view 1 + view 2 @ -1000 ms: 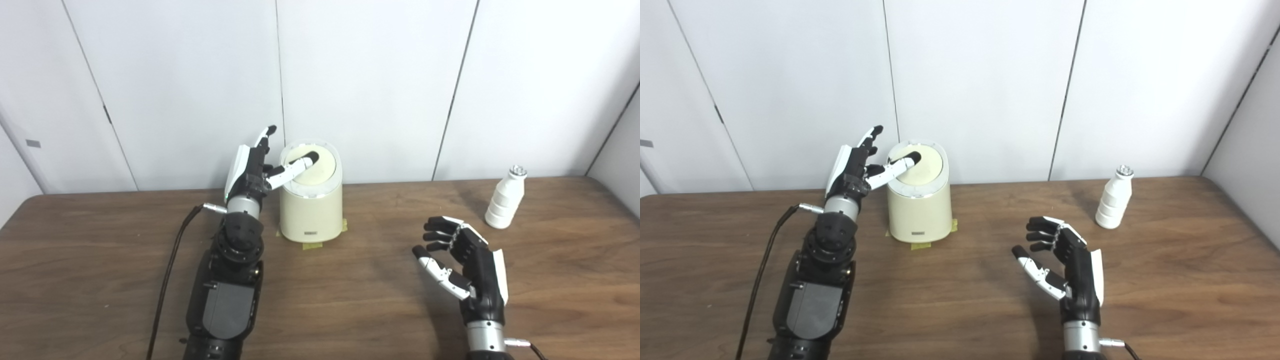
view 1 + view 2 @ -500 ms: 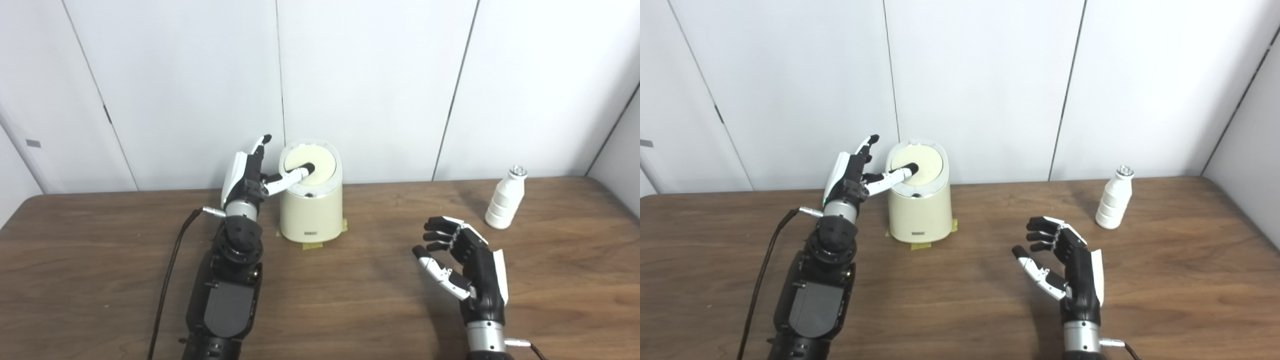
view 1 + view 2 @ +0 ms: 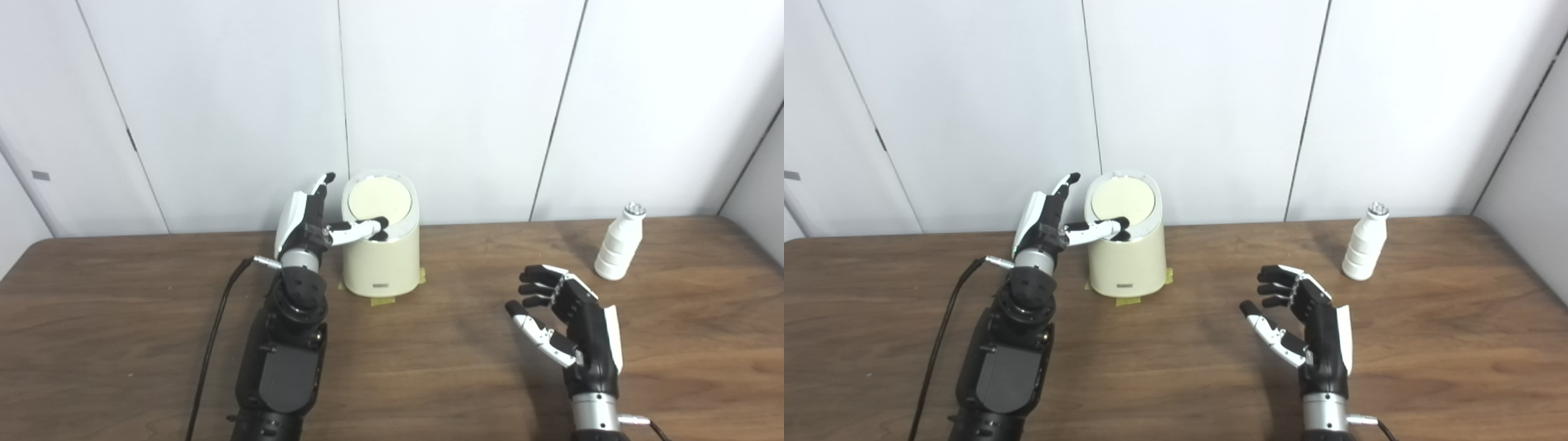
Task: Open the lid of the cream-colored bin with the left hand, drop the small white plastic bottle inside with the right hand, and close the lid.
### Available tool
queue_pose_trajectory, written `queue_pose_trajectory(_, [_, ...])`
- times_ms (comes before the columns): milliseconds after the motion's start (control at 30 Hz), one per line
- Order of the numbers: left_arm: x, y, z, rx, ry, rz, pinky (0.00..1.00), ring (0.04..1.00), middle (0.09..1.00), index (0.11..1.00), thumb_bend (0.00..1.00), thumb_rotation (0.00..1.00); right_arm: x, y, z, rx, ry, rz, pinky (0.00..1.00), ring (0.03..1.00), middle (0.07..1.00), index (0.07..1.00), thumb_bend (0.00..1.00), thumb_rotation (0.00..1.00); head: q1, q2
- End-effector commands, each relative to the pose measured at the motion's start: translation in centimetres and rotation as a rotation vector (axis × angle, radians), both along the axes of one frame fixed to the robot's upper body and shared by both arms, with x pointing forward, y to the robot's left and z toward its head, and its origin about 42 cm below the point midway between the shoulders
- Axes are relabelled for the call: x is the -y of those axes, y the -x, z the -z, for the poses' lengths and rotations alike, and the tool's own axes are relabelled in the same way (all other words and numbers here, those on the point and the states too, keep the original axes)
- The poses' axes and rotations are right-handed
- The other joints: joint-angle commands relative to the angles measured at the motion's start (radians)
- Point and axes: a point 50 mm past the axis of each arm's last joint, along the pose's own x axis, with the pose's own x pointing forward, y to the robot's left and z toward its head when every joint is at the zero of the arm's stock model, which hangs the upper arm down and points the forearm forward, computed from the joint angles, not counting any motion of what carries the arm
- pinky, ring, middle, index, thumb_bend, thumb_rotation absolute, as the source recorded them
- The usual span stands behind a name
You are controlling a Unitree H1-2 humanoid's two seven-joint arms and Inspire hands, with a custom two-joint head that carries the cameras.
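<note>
1. Cream-coloured plastic, the round bin (image 3: 381, 257) stands on strips of yellow tape (image 3: 380, 300) on the brown wooden surface (image 3: 429, 355); its circular lid (image 3: 378, 199) lies shut, with the thumb's dark reflection at the front rim.
2. The two views differ little; both show the lid shut.
3. The left hand (image 3: 306, 217) stands beside the bin, fingers (image 3: 318, 184) spread upward, thumb tip at the front rim.
4. The right hand (image 3: 1311, 327) hovers empty, fingers loosely curled apart.
5. The small white ribbed plastic bottle (image 3: 618, 243) stands upright, well beyond those fingers.
</note>
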Motion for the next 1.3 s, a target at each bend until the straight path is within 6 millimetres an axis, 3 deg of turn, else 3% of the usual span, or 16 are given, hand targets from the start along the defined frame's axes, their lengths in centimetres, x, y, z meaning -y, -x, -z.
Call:
queue_pose_trajectory(0, [0.8, -1.1, -3.3, 0.084, -0.024, -0.006, 1.00, 1.000, 1.000, 0.982, 0.83, 0.22, -0.2, 0.4, 0.9, -0.020, 0.016, -0.002, 0.50, 0.593, 0.626, 0.609, 0.34, 0.07, -0.001, 0.001])
queue_pose_trajectory(300, [1.0, -1.5, -3.6, 0.089, -0.070, -0.012, 1.00, 1.000, 1.000, 0.978, 0.74, 0.20, -0.3, 0.4, 1.0, -0.020, 0.004, -0.002, 0.50, 0.590, 0.623, 0.605, 0.34, 0.07, -0.003, -0.001])
queue_pose_trajectory(400, [0.9, -1.6, -3.6, 0.090, -0.081, -0.013, 1.00, 1.000, 1.000, 0.974, 0.73, 0.28, -0.3, 0.4, 1.0, -0.017, 0.010, -0.004, 0.51, 0.595, 0.626, 0.608, 0.34, 0.07, -0.004, 0.000])
queue_pose_trajectory(533, [0.8, -1.7, -3.7, 0.089, -0.088, -0.009, 1.00, 1.000, 1.000, 0.985, 0.74, 0.51, -0.4, 0.4, 1.0, -0.015, 0.018, -0.004, 0.50, 0.589, 0.623, 0.607, 0.34, 0.08, -0.004, -0.001])
queue_pose_trajectory(733, [0.8, -1.8, -3.7, 0.092, -0.087, -0.010, 1.00, 1.000, 1.000, 0.984, 0.75, 0.62, -0.3, 0.4, 0.9, -0.022, 0.020, 0.000, 0.50, 0.591, 0.623, 0.607, 0.34, 0.09, -0.004, 0.001])
queue_pose_trajectory(833, [0.8, -1.9, -3.7, 0.093, -0.089, -0.011, 1.00, 1.000, 1.000, 0.982, 0.75, 0.61, -0.3, 0.4, 0.9, -0.021, 0.020, 0.002, 0.50, 0.589, 0.620, 0.604, 0.34, 0.08, -0.005, 0.002])
queue_pose_trajectory(1133, [1.1, -2.3, -3.6, 0.089, -0.105, -0.016, 1.00, 1.000, 1.000, 0.966, 0.78, 0.40, -0.4, 0.5, 0.9, -0.018, 0.018, 0.000, 0.50, 0.591, 0.624, 0.606, 0.35, 0.09, -0.010, 0.005])
queue_pose_trajectory(1267, [1.3, -2.5, -3.6, 0.087, -0.116, -0.017, 1.00, 1.000, 1.000, 0.964, 0.79, 0.37, -0.4, 0.5, 1.0, -0.017, 0.023, -0.001, 0.51, 0.591, 0.624, 0.607, 0.34, 0.12, -0.013, 0.006])
